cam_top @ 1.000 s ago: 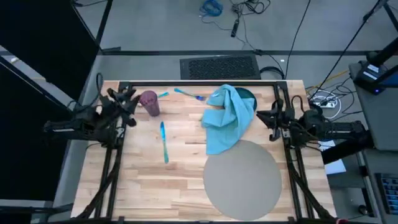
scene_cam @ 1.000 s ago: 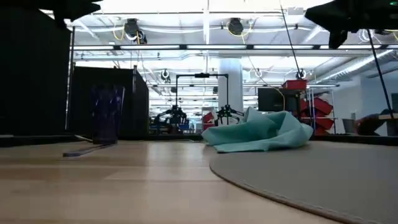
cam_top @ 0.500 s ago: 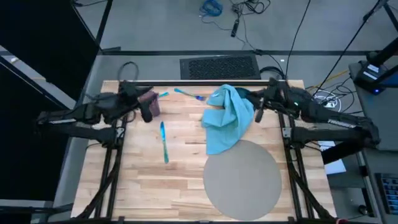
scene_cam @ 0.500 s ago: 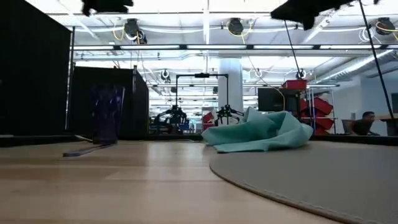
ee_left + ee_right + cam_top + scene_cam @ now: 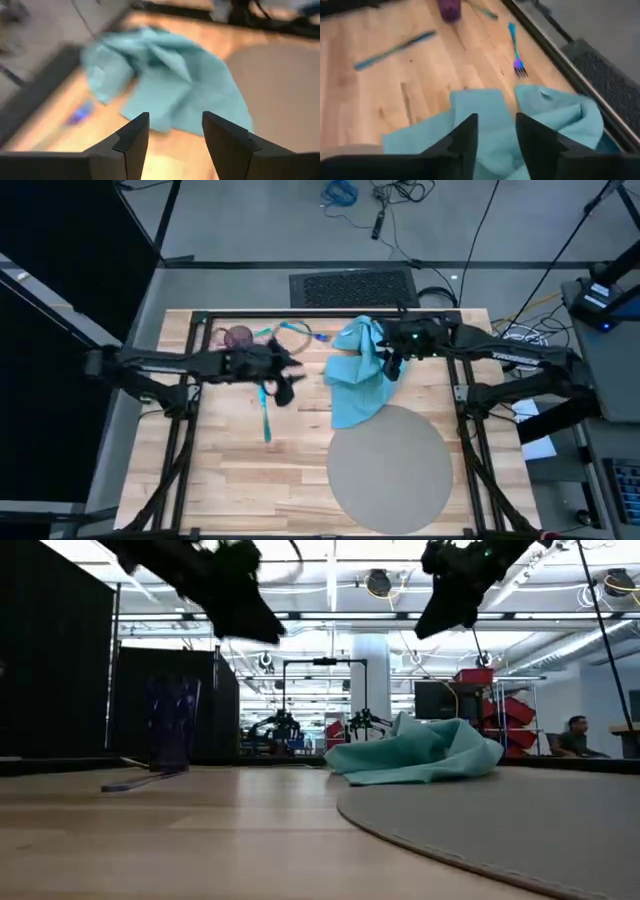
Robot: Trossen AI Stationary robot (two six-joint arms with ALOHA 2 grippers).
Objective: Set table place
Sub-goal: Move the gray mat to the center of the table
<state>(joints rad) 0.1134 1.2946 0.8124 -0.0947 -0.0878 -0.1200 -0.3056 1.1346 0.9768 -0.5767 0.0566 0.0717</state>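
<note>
1. High view: the left gripper hangs over the table with a blue knife just beside it; the right gripper hangs over a teal cloth; the grey placemat lies beyond the cloth from that gripper, its edge under the cloth; a purple cup stands behind the left arm.
2. Low view: both grippers hang high above the table; the cloth sits at the placemat's far edge.
3. Left wrist view: its fingers stand apart, holding nothing; the cloth lies ahead.
4. Right wrist view: its fingers stand apart, empty, above the cloth; a fork lies beyond.
</note>
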